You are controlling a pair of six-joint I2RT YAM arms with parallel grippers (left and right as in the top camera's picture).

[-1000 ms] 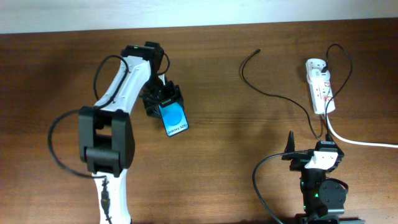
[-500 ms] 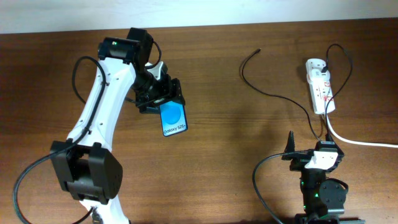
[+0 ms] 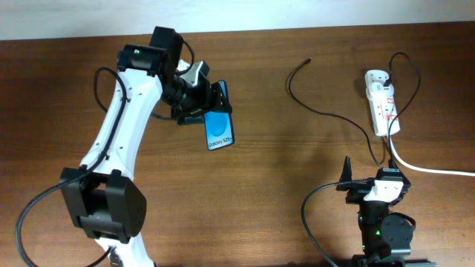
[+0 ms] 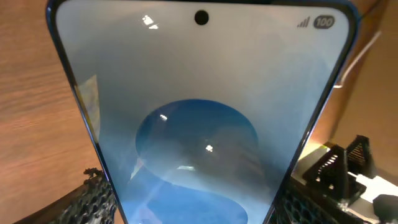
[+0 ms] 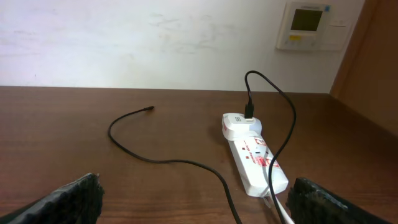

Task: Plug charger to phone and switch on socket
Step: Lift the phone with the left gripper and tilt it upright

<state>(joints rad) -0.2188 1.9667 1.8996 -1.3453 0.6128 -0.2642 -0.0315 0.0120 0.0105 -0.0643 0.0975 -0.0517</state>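
Observation:
My left gripper (image 3: 199, 95) is shut on the phone (image 3: 220, 126), a slim black-edged smartphone with a light-blue screen and a darker blue round shape, held above the table left of centre. The phone fills the left wrist view (image 4: 199, 118), between the two fingers. The charger's thin black cable (image 3: 326, 113) lies on the table, its plug tip (image 3: 307, 61) free at the back; its white adapter block (image 3: 376, 78) sits in the socket (image 3: 384, 108), a white power strip at the right. My right gripper (image 3: 371, 187) is open and empty near the front edge; the right wrist view shows the cable (image 5: 163, 160) and socket (image 5: 255, 158) ahead.
A thick white cord (image 3: 430, 167) runs from the socket off to the right. A wall with a thermostat panel (image 5: 313, 23) stands behind the table's far edge.
My left gripper has carried the phone to the right and a little toward the back, lifted off the table. The right arm has not moved.

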